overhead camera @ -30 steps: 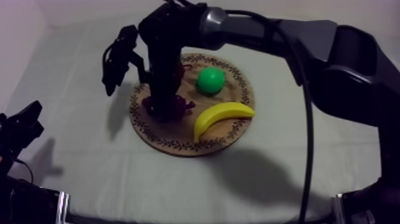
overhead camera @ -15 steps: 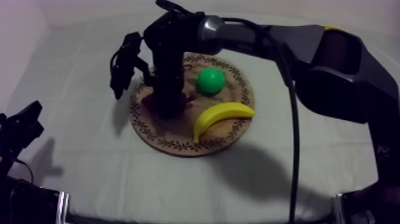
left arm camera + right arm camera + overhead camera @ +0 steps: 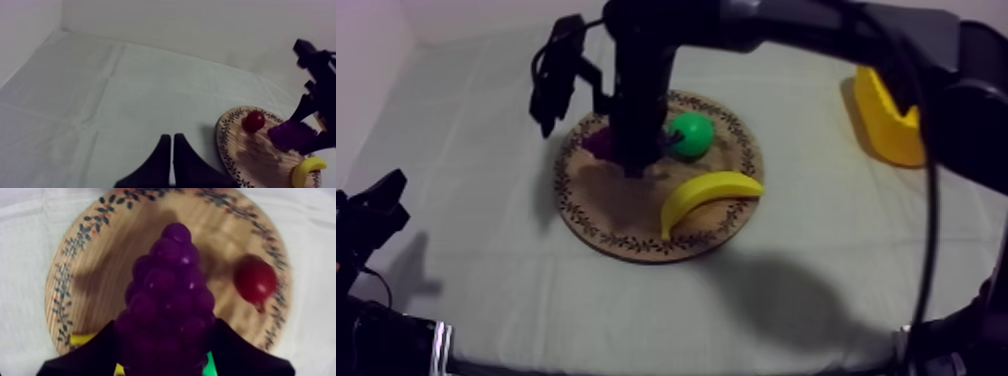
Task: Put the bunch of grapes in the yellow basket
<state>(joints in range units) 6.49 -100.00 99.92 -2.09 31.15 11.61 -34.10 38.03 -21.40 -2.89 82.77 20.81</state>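
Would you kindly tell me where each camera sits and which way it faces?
Top view: above the table, slanting down on the wooden board and yellow basket; left gripper low, right arm above the board.
Left wrist view: on the left arm, facing across the table toward the board; its shut fingers show.
Right wrist view: on the right arm, facing down at the board; right gripper shut on the bunch of grapes.
All share board and grapes.

Left fingers (image 3: 162,161) together, right arm (image 3: 781,22) aloft
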